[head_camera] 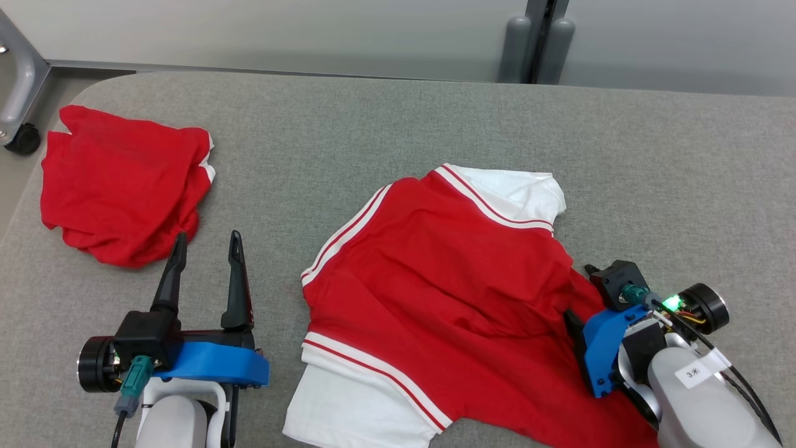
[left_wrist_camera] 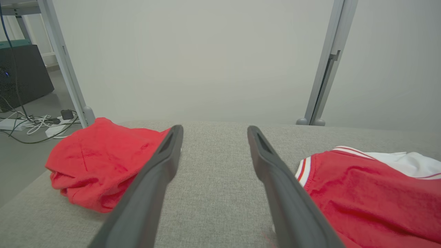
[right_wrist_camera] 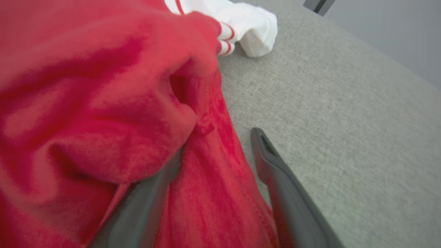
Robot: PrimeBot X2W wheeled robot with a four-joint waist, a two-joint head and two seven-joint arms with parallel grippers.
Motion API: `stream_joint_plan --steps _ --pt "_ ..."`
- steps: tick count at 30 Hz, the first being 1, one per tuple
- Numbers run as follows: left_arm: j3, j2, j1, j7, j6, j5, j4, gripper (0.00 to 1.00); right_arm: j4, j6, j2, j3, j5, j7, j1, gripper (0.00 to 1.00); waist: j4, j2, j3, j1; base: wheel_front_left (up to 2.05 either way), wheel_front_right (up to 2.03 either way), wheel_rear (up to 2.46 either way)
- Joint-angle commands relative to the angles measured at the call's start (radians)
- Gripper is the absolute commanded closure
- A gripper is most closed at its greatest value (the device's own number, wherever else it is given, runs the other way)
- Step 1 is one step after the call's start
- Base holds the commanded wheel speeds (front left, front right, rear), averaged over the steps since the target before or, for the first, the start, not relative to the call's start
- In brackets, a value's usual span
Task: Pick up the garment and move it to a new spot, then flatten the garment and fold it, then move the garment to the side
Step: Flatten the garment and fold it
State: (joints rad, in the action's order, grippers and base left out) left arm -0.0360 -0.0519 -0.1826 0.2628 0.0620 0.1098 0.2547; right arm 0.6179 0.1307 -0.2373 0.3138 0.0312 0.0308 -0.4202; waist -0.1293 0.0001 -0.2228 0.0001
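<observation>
The left gripper (head_camera: 208, 239), nearest at the lower left, holds its two long dark fingers wide apart above the grey woven-cloth tabletop (head_camera: 398, 124), near a crumpled plain red cloth (head_camera: 118, 186). To its right, the red shirt with white sleeves and striped trim (head_camera: 448, 274) lies rumpled mid-table. At the shirt's right edge the right gripper (right_wrist_camera: 220, 144) is spread, with a red fold draped over one finger.
</observation>
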Motion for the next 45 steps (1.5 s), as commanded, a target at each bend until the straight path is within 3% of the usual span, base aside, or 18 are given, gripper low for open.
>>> stream_joint_plan --steps 1,2,3,12,16,17,18,28,36,45 --pt "0.002 0.002 -0.005 0.003 -0.004 0.005 0.0 0.0 0.057 0.0 -0.006 0.025 0.016 0.038 -0.015 0.33 0.001 -0.0001 0.002 -0.0001 0.0 0.0 0.0" --pt "0.002 0.002 -0.003 0.003 -0.006 0.006 0.0 0.0 0.079 0.0 -0.004 0.035 0.03 0.051 -0.023 0.75 0.002 -0.0001 0.003 -0.0001 0.0 0.0 0.0" --pt "0.002 0.002 -0.003 0.003 -0.007 0.008 0.0 0.0 0.094 0.0 -0.007 0.04 0.043 0.056 -0.034 1.0 0.004 -0.0001 0.004 -0.0001 0.0 0.0 0.0" --pt "0.002 0.002 -0.014 0.003 -0.012 0.007 -0.005 0.0 0.172 -0.001 -0.05 -0.085 0.046 -0.032 -0.188 1.0 0.021 -0.0001 0.01 -0.0001 0.0 0.0 0.0" --pt "0.002 0.002 -0.01 0.003 -0.016 0.011 -0.007 0.0 0.221 0.0 -0.03 -0.145 0.02 -0.074 -0.215 1.0 0.024 -0.0001 0.02 -0.0001 0.0 0.0 0.0" --pt "0.003 0.002 -0.005 0.003 -0.016 0.012 -0.007 0.0 0.232 0.0 -0.015 -0.149 0.025 -0.085 -0.214 0.64 0.027 -0.0001 0.024 -0.0001 0.0 0.0 0.0" --pt "0.005 0.002 0.001 0.003 -0.017 0.012 -0.007 0.0 0.243 0.0 -0.003 -0.155 0.032 -0.096 -0.213 0.0 0.031 -0.0001 0.027 -0.0001 0.0 0.0 0.0" --pt "0.04 0.001 0.056 0.003 -0.013 -0.009 -0.01 0.0 0.202 0.0 0.07 -0.194 0.075 -0.282 -0.137 0.0 0.107 -0.0001 0.083 -0.0001 0.0 0.0 0.0" --pt "0.07 -0.005 0.103 0.003 -0.006 -0.024 -0.015 0.0 -0.117 0.0 0.128 -0.268 0.077 -0.296 0.06 0.0 0.154 -0.0001 0.121 -0.0001 0.0 0.0 0.0" --pt "0.064 -0.005 0.142 0.003 0.001 -0.041 -0.009 0.0 -0.409 0.0 0.179 -0.33 0.052 -0.297 0.324 0.0 0.156 -0.0001 0.155 -0.0001 0.0 0.0 0.0"
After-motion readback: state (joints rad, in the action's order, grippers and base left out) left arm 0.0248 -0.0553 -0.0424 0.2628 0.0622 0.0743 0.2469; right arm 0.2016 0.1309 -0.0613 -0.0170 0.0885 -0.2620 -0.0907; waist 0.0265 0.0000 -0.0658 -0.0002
